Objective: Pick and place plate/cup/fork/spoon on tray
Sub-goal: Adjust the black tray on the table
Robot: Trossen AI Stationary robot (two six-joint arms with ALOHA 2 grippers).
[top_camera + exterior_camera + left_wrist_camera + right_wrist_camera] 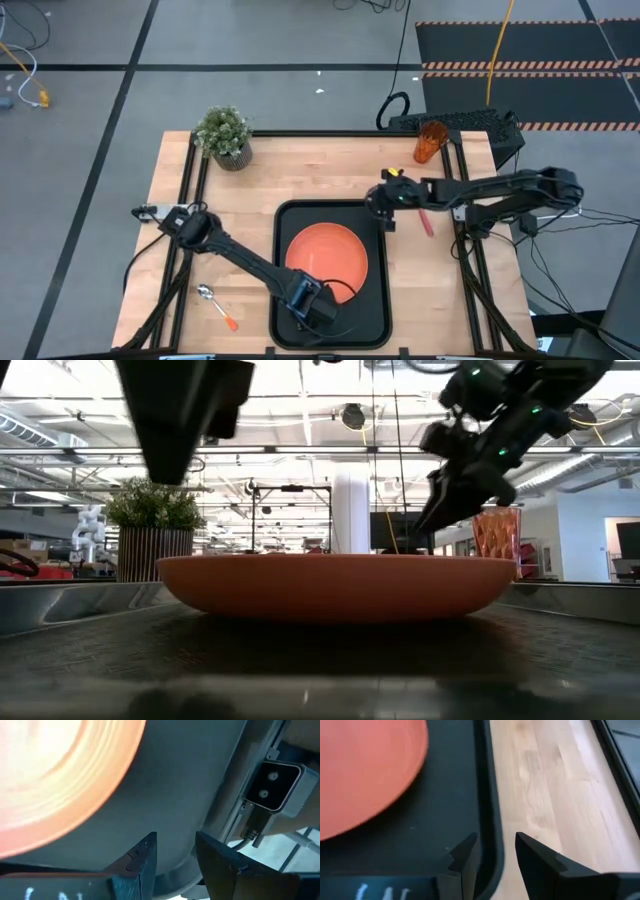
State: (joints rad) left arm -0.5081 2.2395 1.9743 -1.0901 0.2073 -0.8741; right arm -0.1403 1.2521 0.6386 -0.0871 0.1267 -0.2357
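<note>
The orange plate [326, 255] lies flat on the black tray [372, 300]; in the low view the plate [335, 585] rests on its base. My left gripper [315, 300] is open and empty over the tray's near part, just past the plate's near rim [60, 780]. My right gripper [385, 208] is open and empty above the tray's far right corner; the tray's rim [487, 795] runs below its fingers. The pink-red fork [427, 222] lies on the table right of the tray. The spoon [218, 307] lies at the near left. The amber cup [430, 143] stands upright at the far right.
A potted green plant [225, 135] stands at the table's far left. Black rails [192, 200] run along the table's left and right sides. Bare wood [330, 170] lies between the tray and the far edge.
</note>
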